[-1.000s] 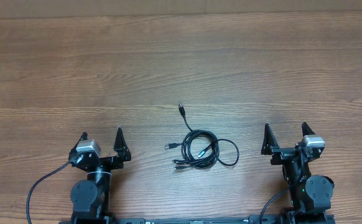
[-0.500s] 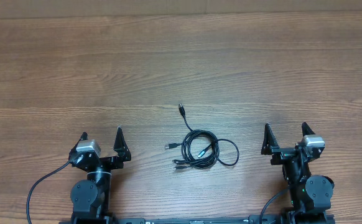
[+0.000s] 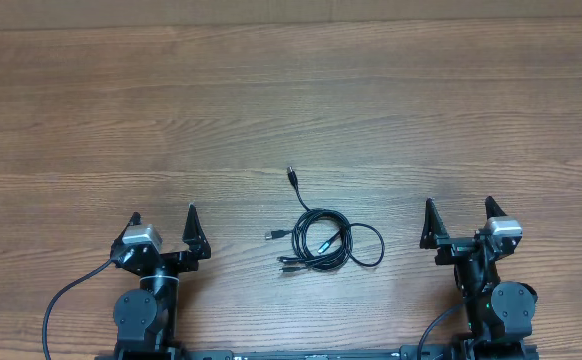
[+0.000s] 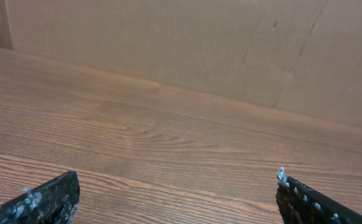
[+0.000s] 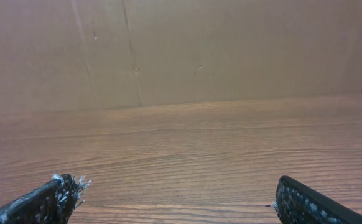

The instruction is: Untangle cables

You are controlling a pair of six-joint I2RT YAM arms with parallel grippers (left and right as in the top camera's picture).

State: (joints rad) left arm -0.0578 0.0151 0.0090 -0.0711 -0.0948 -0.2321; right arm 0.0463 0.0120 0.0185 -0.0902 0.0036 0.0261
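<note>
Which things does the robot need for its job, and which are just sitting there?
For the job: the cables, the left gripper, the right gripper, both open and empty.

Just there: the wooden table, the brown wall behind it.

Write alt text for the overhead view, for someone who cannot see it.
A small tangle of thin black cables lies on a wooden table. The left pincer and right pincer flank it near the bottom edge, both open, empty and apart from the cables.

Left fingers [image 3: 195,232] spread wide and empty, right fingers [image 3: 428,226] likewise, both pointing forward.
</note>
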